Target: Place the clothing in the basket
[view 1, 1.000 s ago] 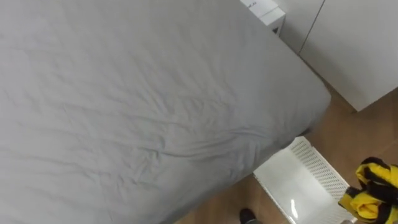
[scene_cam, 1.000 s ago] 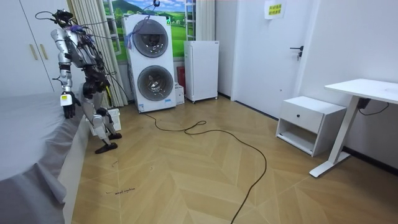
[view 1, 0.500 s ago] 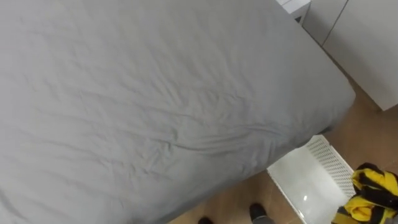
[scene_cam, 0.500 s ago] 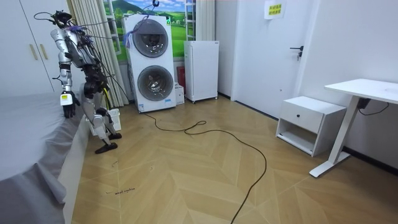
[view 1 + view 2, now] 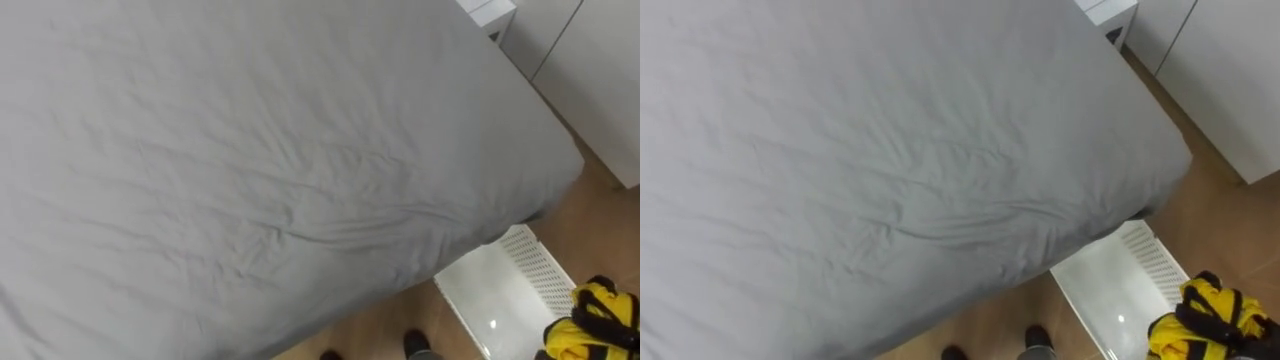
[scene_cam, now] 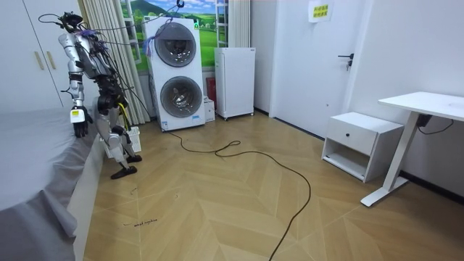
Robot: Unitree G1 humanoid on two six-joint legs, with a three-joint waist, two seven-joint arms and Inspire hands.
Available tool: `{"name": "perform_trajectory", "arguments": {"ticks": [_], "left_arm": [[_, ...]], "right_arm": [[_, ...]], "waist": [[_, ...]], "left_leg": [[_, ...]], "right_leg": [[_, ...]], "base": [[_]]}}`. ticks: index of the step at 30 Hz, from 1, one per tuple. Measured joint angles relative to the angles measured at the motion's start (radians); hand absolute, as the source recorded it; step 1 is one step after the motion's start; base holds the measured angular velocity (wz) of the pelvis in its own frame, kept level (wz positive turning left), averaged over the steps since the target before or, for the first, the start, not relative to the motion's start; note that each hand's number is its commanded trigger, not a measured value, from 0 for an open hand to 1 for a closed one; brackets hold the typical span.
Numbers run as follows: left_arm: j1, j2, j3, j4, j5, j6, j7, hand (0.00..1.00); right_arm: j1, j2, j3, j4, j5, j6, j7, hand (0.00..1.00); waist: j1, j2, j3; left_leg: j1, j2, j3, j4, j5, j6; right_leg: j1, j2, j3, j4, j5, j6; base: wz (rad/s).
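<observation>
Yellow-black clothes [image 5: 1205,318] at white basket's [image 5: 1105,290] rt end (by bed [image 5: 890,150])

A creased grey bed [image 5: 260,170] spreads across the view. At lower right, yellow clothes [image 5: 592,328] sit against a white basket [image 5: 495,300] on wooden floor [image 5: 380,335]

- I'm looking at a home here: a bedroom that doubles as a laundry room.
- Right under my head camera there's a wide bed [image 5: 250,170] in a creased grey sheet, with a white laundry basket [image 5: 490,300] on the floor at its corner.
- In the room view, a stacked washer and dryer [image 6: 174,72] stand against the far wall, and white wardrobe doors [image 6: 29,58] rise behind the bed.
- There's a herringbone wood floor [image 6: 217,210], a low white nightstand [image 6: 360,143], a desk [image 6: 424,105] and a closed door [image 6: 312,58].
</observation>
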Motion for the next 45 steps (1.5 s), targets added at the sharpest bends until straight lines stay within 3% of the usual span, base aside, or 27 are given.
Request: {"name": "perform_trajectory", "arguments": {"ticks": [7, 11, 19, 28, 32, 35, 39, 43, 45], "left_arm": [[0.003, 0.001, 0.002, -0.008, 0.003, -0.004, -0.001, 0.00], [0.010, 0.005, 0.003, -0.007, 0.010, -0.005, -0.002, 0.00], [0.006, 0.035, 0.004, -0.016, 0.008, -0.006, 0.000, 0.00], [0.016, 0.037, 0.006, -0.020, 0.035, -0.007, -0.001, 0.00], [0.057, 0.043, 0.020, -0.036, 0.046, -0.031, 0.000, 0.00], [0.073, 0.046, 0.053, -0.043, 0.104, -0.031, 0.000, 0.00], [0.079, 0.045, 0.064, -0.056, 0.181, -0.031, 0.020, 0.00], [0.080, 0.036, 0.070, -0.059, 0.189, -0.040, 0.032, 0.00], [0.079, 0.014, 0.104, -0.059, 0.219, -0.048, 0.033, 0.00]], "right_arm": [[0.018, 0.000, 0.010, -0.001, 0.004, 0.000, -0.001, 0.00], [0.044, 0.000, 0.020, 0.001, 0.003, 0.000, 0.000, 0.00], [0.058, 0.001, 0.019, 0.012, 0.009, 0.000, -0.008, 0.00], [0.067, 0.007, 0.045, 0.014, 0.008, 0.000, -0.007, 0.00], [0.122, 0.034, 0.087, 0.006, 0.051, 0.000, -0.004, 0.00], [0.167, 0.064, 0.088, -0.008, 0.051, 0.003, 0.002, 0.00], [0.205, 0.104, 0.157, -0.009, 0.052, 0.003, 0.014, 0.00], [0.208, 0.142, 0.170, -0.006, 0.054, 0.003, 0.059, 0.00], [0.215, 0.154, 0.176, -0.002, 0.044, 0.007, 0.092, 0.00]], "waist": [[0.006, -0.005, 0.0022], [0.007, -0.024, 0.0122], [0.007, -0.065, -0.0028], [0.020, -0.086, -0.0023], [0.029, -0.118, -0.0056], [0.033, -0.143, -0.0168], [0.052, -0.173, -0.0140], [0.063, -0.182, -0.0149], [0.071, -0.184, -0.0143]], "left_leg": [[0.001, 0.000, -0.001, 0.000, 0.000, 0.000], [0.030, 0.001, -0.003, -0.005, 0.000, 0.000], [0.046, 0.003, -0.018, -0.007, 0.000, 0.000], [0.101, 0.007, -0.019, -0.021, 0.000, 0.000], [0.173, 0.004, -0.024, -0.051, 0.000, -0.002], [0.206, 0.002, -0.041, -0.055, 0.000, -0.002], [0.259, -0.001, -0.067, -0.060, -0.003, -0.007], [0.293, -0.003, -0.090, -0.071, -0.006, -0.010], [0.310, -0.010, -0.115, -0.076, -0.008, -0.011]], "right_leg": [[0.000, 0.000, 0.002, 0.001, -0.001, 0.000], [0.043, 0.005, -0.011, -0.024, 0.000, 0.000], [0.090, 0.002, -0.050, -0.068, 0.005, 0.001], [0.184, 0.009, -0.072, -0.127, 0.019, 0.003], [0.260, 0.012, -0.080, -0.170, 0.020, 0.003], [0.323, 0.012, -0.107, -0.215, 0.028, 0.006], [0.409, 0.012, -0.136, -0.254, 0.030, 0.008], [0.460, 0.013, -0.166, -0.277, 0.030, 0.008], [0.484, 0.012, -0.176, -0.280, 0.027, 0.010]], "base": [[0.00], [0.05], [0.14], [0.08], [0.05], [0.21], [0.24], [0.26], [0.25]]}}
